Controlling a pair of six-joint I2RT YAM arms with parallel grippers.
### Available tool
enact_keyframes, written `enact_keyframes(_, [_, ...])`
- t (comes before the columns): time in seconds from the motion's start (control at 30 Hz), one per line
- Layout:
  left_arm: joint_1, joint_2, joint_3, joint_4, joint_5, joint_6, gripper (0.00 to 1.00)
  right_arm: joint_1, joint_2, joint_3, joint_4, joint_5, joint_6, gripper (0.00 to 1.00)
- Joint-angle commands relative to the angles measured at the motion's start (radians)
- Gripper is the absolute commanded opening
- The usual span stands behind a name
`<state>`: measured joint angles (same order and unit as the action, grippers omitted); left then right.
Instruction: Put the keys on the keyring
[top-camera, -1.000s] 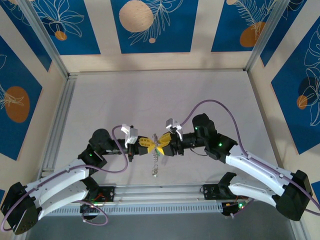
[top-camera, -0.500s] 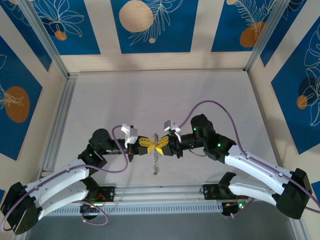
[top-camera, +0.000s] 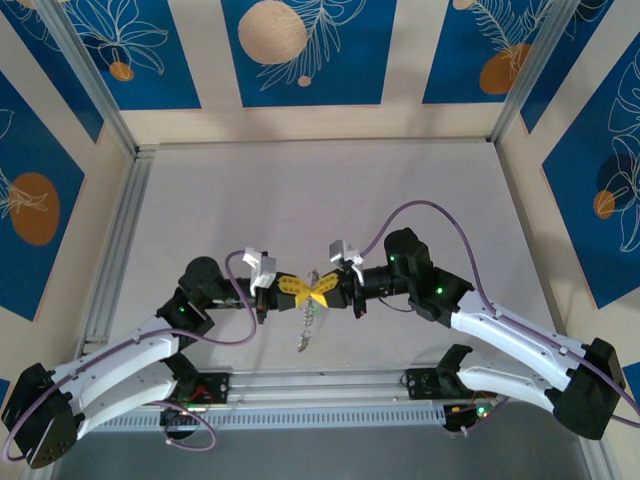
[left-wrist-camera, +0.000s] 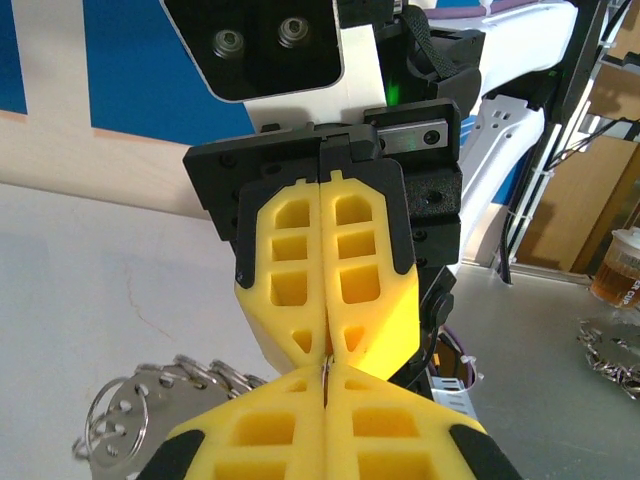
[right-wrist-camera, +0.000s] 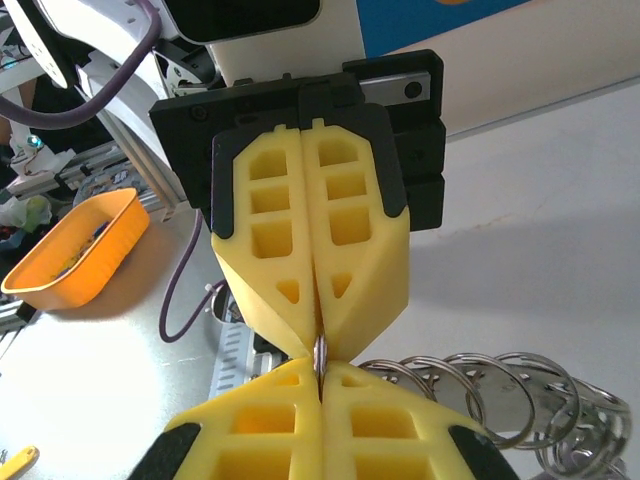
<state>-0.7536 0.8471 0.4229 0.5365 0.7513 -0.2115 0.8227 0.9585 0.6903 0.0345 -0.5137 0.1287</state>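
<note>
Keyring sits edge-on where the two grippers meet tip to tip. It is held above the table, a little toward the near edge and about midway between the side walls. Only a thin silvery sliver of it shows between the yellow fingertips.

Bare tabletop spreads wide toward the back wall and to both sides. The left rail and the right wall stand well apart from the meeting point. On the near side the base rail lies closer, just past the low end of the chain.

The left gripper has its fingers pressed flat together with no gap, nipping the ring's edge at the very tips. The right gripper faces it nose to nose. Its fingers are likewise closed tight on the same sliver of metal, so the four tips almost touch.

The chain hangs from the pinch and trails toward the near edge, ending in a small pale tag. The right wrist view shows it as a run of overlapping silvery loops just beside the fingertips. Whether the chain's end rests on the table cannot be told. An orange tray lies off to one side beyond the table.
</note>
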Motion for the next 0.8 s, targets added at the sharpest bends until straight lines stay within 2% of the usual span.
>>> enact_keyframes(0.0, [0.004,-0.018,0.047,0.002,-0.015,0.009,0.00,0.005,-0.021,0.044,-0.042,0.009,-0.027,0.00])
enact_keyframes(0.1, [0.004,-0.052,0.062,-0.073,-0.050,0.034,0.00,0.001,-0.033,0.084,-0.128,0.047,-0.062,0.00])
enact_keyframes(0.13, [0.004,-0.063,0.075,-0.111,-0.067,0.044,0.05,-0.004,-0.037,0.100,-0.158,0.053,-0.075,0.00])
enact_keyframes(0.2, [0.004,-0.088,0.095,-0.183,-0.113,0.062,0.25,-0.009,-0.041,0.125,-0.202,0.092,-0.087,0.00])
enact_keyframes(0.23, [0.005,-0.102,0.103,-0.214,-0.135,0.073,0.32,-0.010,-0.038,0.145,-0.236,0.116,-0.098,0.00])
enact_keyframes(0.3, [0.004,-0.127,0.123,-0.287,-0.173,0.101,0.37,-0.008,-0.018,0.195,-0.321,0.185,-0.126,0.00])
enact_keyframes(0.47, [0.000,-0.161,0.179,-0.446,-0.274,0.157,0.40,0.035,0.042,0.311,-0.525,0.331,-0.221,0.00])
enact_keyframes(0.67, [-0.008,-0.130,0.223,-0.513,-0.278,0.182,0.40,0.152,0.086,0.394,-0.655,0.524,-0.373,0.00])
enact_keyframes(0.77, [-0.012,-0.120,0.238,-0.530,-0.265,0.188,0.40,0.189,0.080,0.411,-0.690,0.520,-0.460,0.00])
